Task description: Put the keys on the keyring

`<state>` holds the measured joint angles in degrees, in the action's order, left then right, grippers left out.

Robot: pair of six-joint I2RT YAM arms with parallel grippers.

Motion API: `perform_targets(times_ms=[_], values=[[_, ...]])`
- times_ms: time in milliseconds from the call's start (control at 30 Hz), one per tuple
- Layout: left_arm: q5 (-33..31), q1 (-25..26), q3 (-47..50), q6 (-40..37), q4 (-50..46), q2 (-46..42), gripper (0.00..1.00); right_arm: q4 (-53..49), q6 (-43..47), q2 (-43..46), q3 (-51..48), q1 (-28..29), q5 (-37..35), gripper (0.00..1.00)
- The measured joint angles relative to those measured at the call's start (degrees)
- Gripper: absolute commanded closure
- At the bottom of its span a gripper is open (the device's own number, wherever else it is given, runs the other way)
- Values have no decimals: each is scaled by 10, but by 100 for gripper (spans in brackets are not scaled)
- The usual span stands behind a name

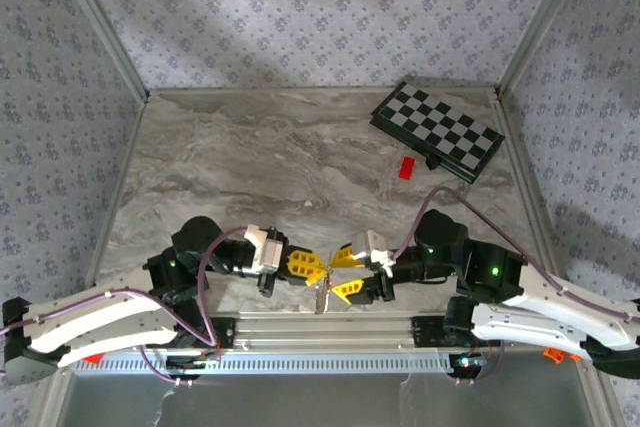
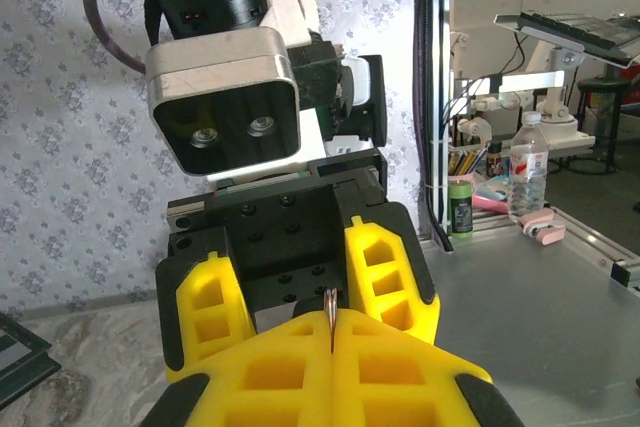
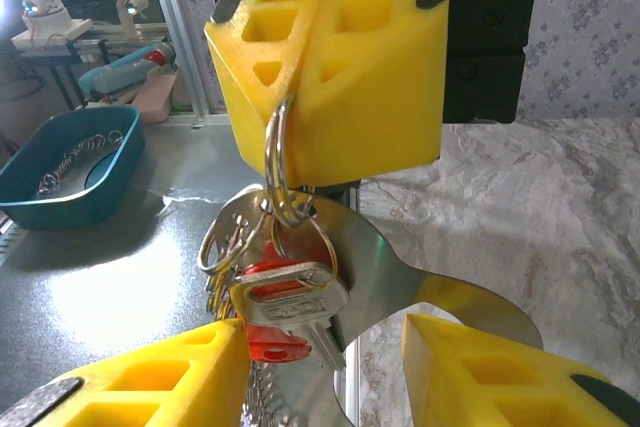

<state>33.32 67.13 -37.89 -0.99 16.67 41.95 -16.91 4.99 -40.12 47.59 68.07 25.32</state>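
— Top external first: what do I log?
— Entry one, the marble table (image 1: 250,157). I see both arms meeting tip to tip at its near edge.
— Entry two?
— The left gripper (image 1: 316,267). Its yellow jaws are pressed together, pinching the keyring (image 3: 275,157). On my left wrist view the ring shows edge-on, a thin metal line in the seam.
— And the keys?
— The keys (image 3: 290,297) hang as a bunch from that ring, just under the left jaws. One is silver-headed, one red-headed.
— Entry four?
— The right gripper (image 1: 350,274). Its jaws are parted and hold nothing. The bunch hangs between its fingers (image 3: 140,377). Whether they touch, I cannot tell.
— Sundries?
— A chessboard (image 1: 437,130) in the far right corner, a small red piece (image 1: 407,167) just beside it, and a blue tray (image 3: 60,172) of rings on a grey surface.
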Motion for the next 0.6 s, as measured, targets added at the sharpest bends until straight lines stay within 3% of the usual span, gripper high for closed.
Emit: perform_targets(times_ms=[333,600], values=[[-10,0,0,0,0,1,100,10,-7,-2,-9,4,-1,52],[-12,0,0,0,0,1,100,27,-9,-2,-14,5,-16,73]])
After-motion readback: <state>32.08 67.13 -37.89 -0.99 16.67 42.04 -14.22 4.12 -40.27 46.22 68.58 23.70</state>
